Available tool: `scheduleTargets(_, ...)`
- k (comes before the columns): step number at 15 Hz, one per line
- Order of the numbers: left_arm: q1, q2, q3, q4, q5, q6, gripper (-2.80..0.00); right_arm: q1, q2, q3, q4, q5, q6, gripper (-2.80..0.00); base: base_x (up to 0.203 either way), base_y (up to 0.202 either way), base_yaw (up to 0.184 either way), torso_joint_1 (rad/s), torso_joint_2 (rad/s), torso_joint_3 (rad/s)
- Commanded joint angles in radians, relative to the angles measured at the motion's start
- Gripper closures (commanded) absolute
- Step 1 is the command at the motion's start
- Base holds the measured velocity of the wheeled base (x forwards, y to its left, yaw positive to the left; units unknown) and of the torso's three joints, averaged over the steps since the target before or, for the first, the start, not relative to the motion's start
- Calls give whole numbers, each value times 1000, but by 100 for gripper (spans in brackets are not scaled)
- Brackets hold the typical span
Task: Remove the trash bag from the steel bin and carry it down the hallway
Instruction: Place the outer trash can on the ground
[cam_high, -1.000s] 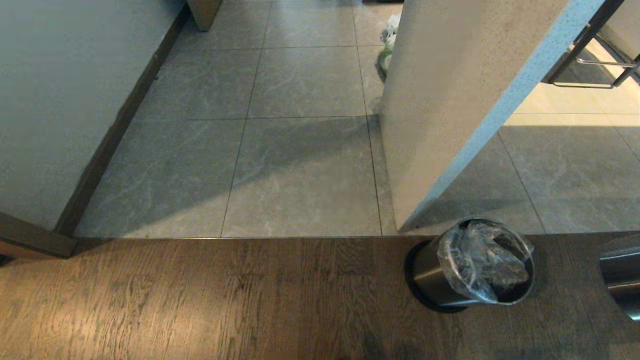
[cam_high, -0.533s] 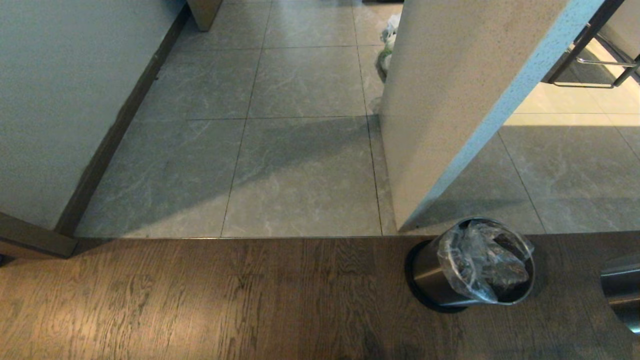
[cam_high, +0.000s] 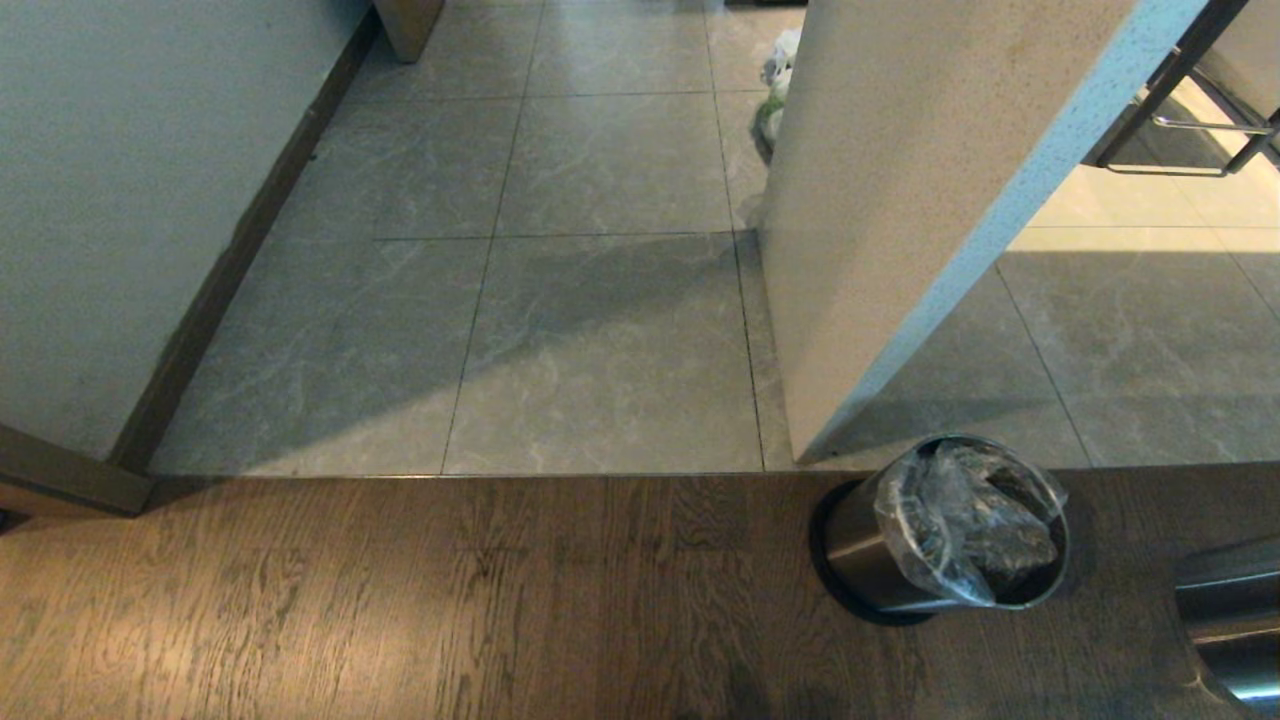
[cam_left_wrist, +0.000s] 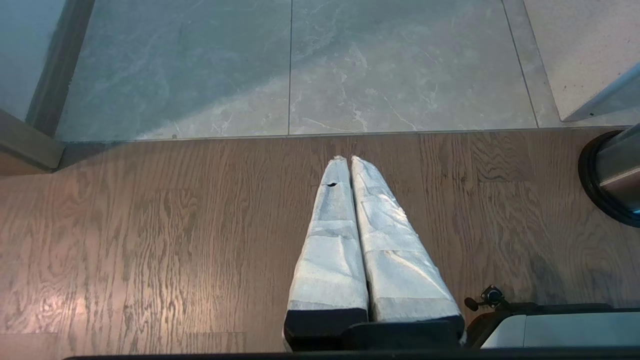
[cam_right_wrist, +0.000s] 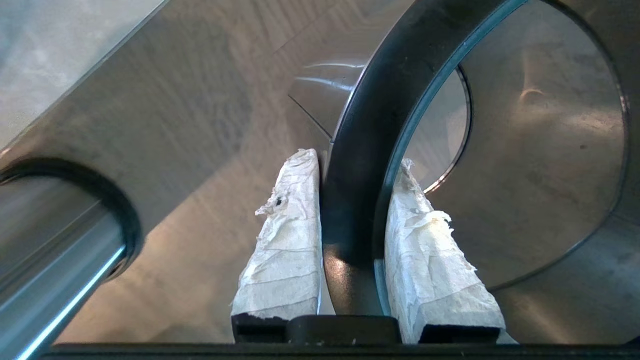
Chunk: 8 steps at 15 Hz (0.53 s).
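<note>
Wood flooring beside grey tiles holds the steel bin (cam_high: 860, 545) with the trash bag (cam_high: 950, 520) inside it, while the right gripper (cam_right_wrist: 350, 170) clamps a steel cylinder's black rim (cam_right_wrist: 360, 125), which probably needs setting aside before pinching the liner; the left gripper (cam_left_wrist: 345, 162) hangs closed.

Brushed steel bin (cam_high: 870, 555), crinkled glossy clear-plastic trash bag (cam_high: 950, 530), matt wood-grain floor (cam_high: 400, 600).

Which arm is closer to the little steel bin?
Right, it seems. The right gripper clamps the black rim of another steel cylinder just right of the steel bin; the left gripper hangs shut over wooden floor to its left.
</note>
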Motion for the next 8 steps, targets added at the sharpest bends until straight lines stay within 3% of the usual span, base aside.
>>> scheduleTargets(1,0,0,0,0,1,0,0,0,44,0,-35,4,-3,0,0,0,0,0,0,0)
scheduleTargets(8,0,0,0,0,0,0,0,1,110,0,-143,3,-22,0,0,0,0,0,0,0)
